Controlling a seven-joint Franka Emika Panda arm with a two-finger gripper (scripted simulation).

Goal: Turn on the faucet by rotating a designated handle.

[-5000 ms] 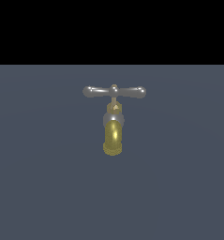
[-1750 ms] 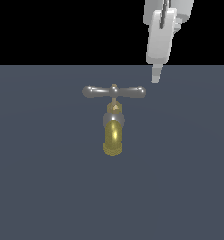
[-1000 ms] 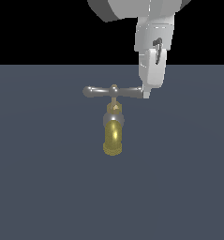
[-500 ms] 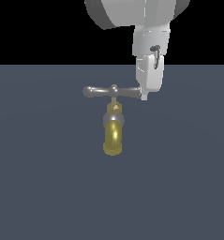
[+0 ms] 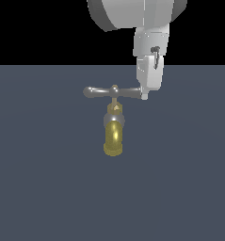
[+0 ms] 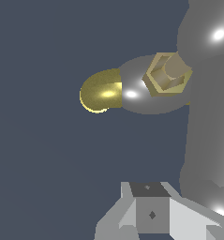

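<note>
The faucet [image 5: 114, 134] stands mid-scene in the exterior view, with a brass-gold curved spout, silver collar and thin brass stem. Across its top lies the handle [image 5: 100, 92], a silver crossbar with a small brass knob at its centre. My white gripper [image 5: 144, 96] hangs down from above, its tip against the handle's end on the exterior view's right, fingers together with nothing between them. The wrist view shows the spout [image 6: 100, 91], a brass hex nut [image 6: 168, 75] and the grey handle [image 6: 208, 108] beside the gripper [image 6: 150, 202].
A flat dark grey-blue floor [image 5: 48, 188] surrounds the faucet. The arm's bulky grey and white wrist [image 5: 132, 12] fills the upper part of the exterior view above the handle.
The gripper came down from the top of the exterior view to the handle's right end. Over the last half second it has barely shifted. The handle looks unturned.
</note>
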